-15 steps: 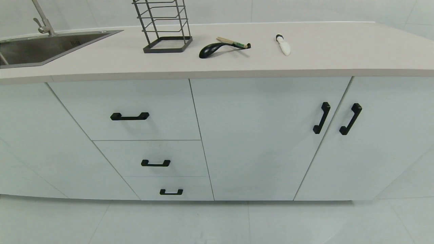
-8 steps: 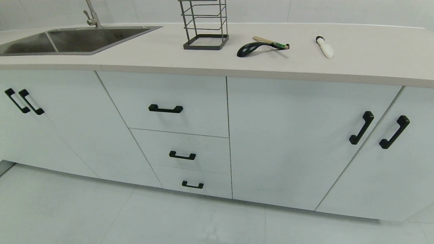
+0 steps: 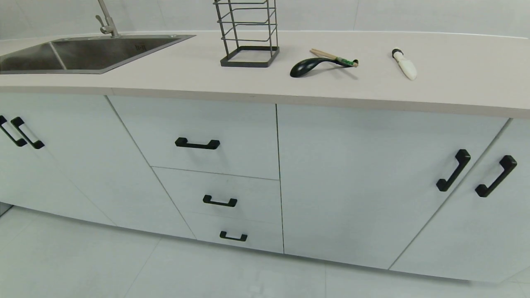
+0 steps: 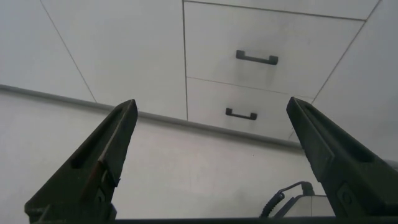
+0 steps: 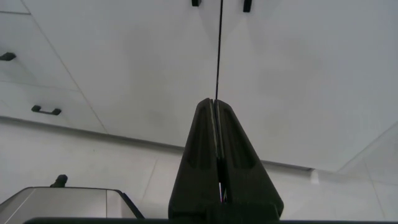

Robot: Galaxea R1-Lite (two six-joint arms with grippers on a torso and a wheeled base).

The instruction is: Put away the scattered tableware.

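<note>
Left gripper (image 4: 211, 102) fingers wide apart; right gripper (image 5: 215, 103) fingers pressed together

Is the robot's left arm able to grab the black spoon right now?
Probably not yet. The left gripper hangs low, open, facing the lower drawers and floor, while the black spoon lies up on the countertop.

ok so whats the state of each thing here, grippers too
left gripper: open, empty
right gripper: shut, empty
three drawers: closed
cupboard doors: closed
wire rack: upright, empty
black spoon: lying on counter
chopsticks: lying at spoon's handle
white utensil: lying on counter
</note>
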